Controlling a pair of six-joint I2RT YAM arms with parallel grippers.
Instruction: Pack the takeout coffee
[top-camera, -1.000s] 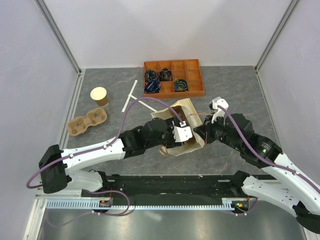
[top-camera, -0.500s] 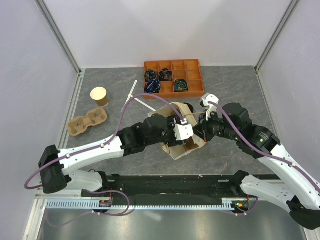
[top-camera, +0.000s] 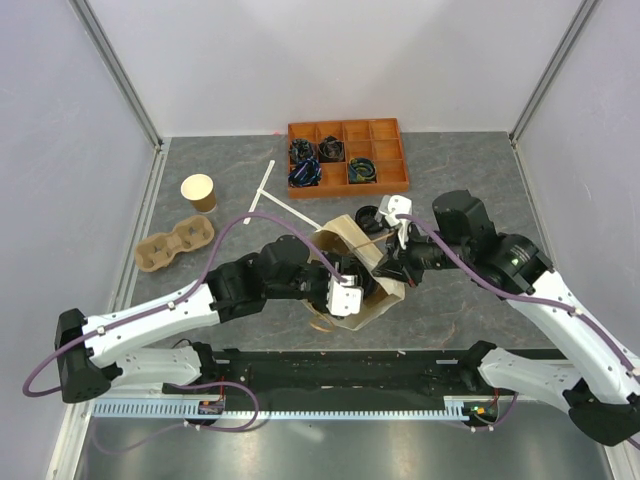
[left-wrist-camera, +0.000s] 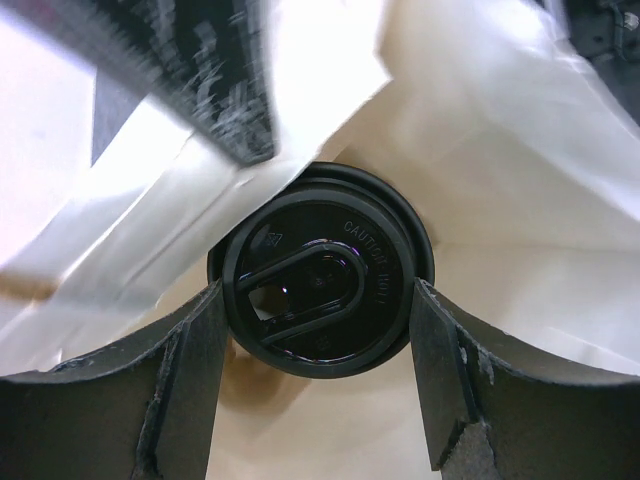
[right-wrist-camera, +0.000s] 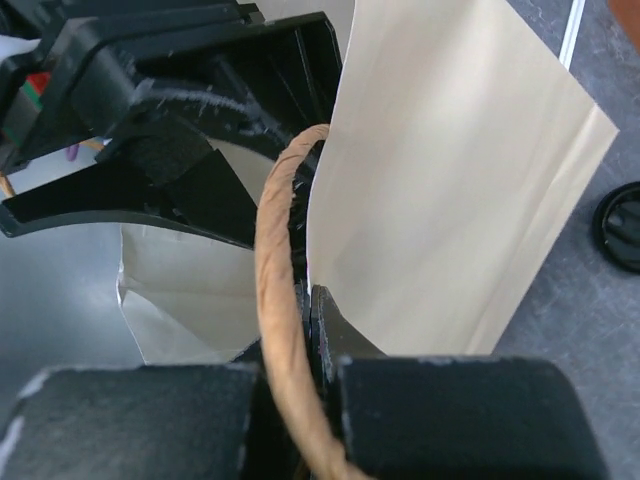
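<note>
The takeout coffee (left-wrist-camera: 320, 295) stands inside the pale paper bag (top-camera: 352, 240), only its round black lid showing, seen from above. My left gripper (left-wrist-camera: 318, 300) reaches down into the bag (left-wrist-camera: 500, 180) and is closed on the coffee. Its fingers (left-wrist-camera: 190, 370) straddle the lid and overlap its rim on both sides, with the lid held between the fingertips. From above, the left gripper (top-camera: 345, 293) sits in the bag's near part. My right gripper (right-wrist-camera: 312, 300) is shut on the bag's rim (right-wrist-camera: 450, 180), beside the twine handle (right-wrist-camera: 280, 300). In the top view the right gripper (top-camera: 388, 262) is at the bag's right edge.
A lidless brown cup (top-camera: 199, 190) and the tan pulp cup carrier (top-camera: 175, 243) stand at the left. White stirrers (top-camera: 265, 190) lie behind the bag. An orange compartment tray (top-camera: 347, 155) sits at the back. A loose black lid (top-camera: 368, 214) lies next to the bag.
My left gripper has shifted slightly nearer and higher in the bag's front part. The right arm swung left with the rim, and the bag leaned and slid slightly near-left.
</note>
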